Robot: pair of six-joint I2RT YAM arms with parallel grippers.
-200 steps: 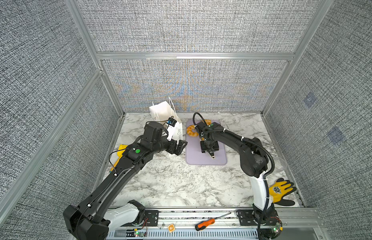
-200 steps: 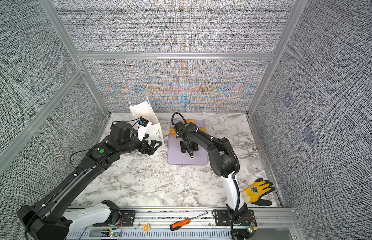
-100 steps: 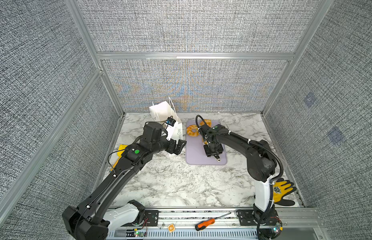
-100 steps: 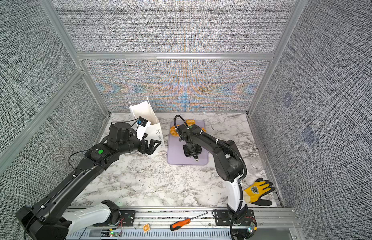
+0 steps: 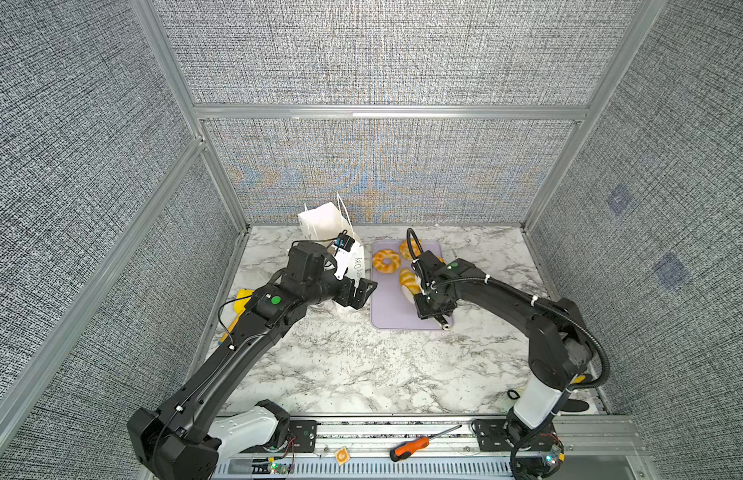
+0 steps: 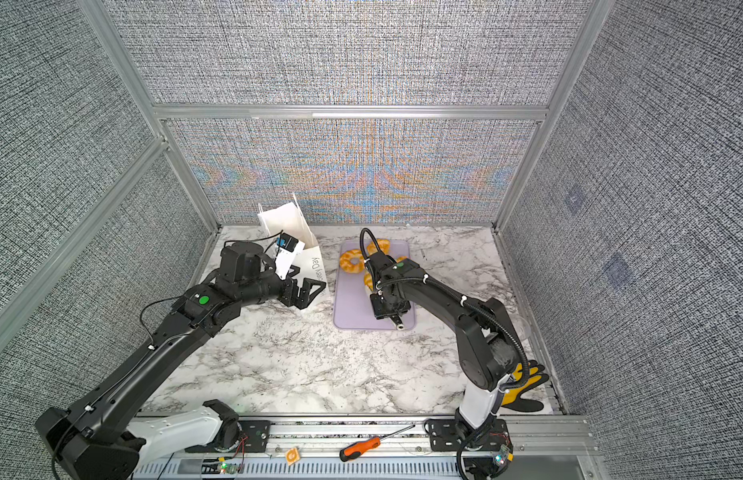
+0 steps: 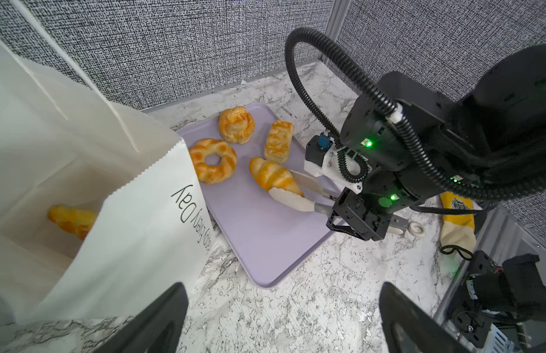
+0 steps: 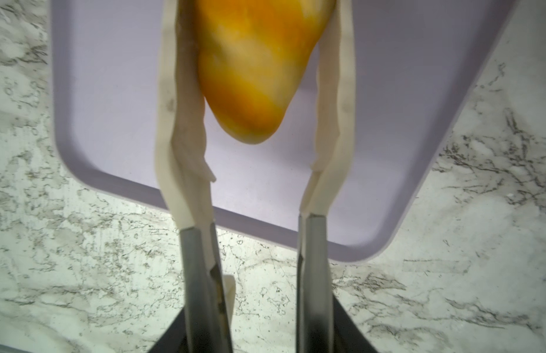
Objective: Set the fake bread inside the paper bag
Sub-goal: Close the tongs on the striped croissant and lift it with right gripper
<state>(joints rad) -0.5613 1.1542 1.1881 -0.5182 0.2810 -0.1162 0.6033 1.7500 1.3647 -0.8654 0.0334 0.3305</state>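
Croissant (image 7: 276, 178): lies mid-tray, apparently not yet lifted. It is glossy and tapered, so I judge it could squirt out of a pinch.
Tongs (image 7: 296, 198): the cream tips flank the croissant's narrow end. A hold this far from its middle may let it swing or drop on the way over.
Right gripper (image 7: 351, 214): clamped on the tongs' metal arms. Squeezing harder could pop the pastry forward; squeezing less could lose it.
Other fake bread: a ring (image 7: 213, 165), a knotted piece (image 7: 236, 124) and a rectangular pastry (image 7: 278, 141) sit toward the tray's far edge. The rectangular one is near enough to the tongs to be nudged.
Tray (image 7: 259, 238): smooth, so a dropped piece could slide off onto the table (image 7: 326, 290).
Paper bag (image 7: 137, 238): stands just off the tray's left edge, mouth open, with one pastry (image 7: 71, 220) inside. It is light paper, and tongs catching the rim could tip it.
Left gripper (image 7: 284, 321): jaws wide and empty, just beside the bag. Nothing steadies the bag.
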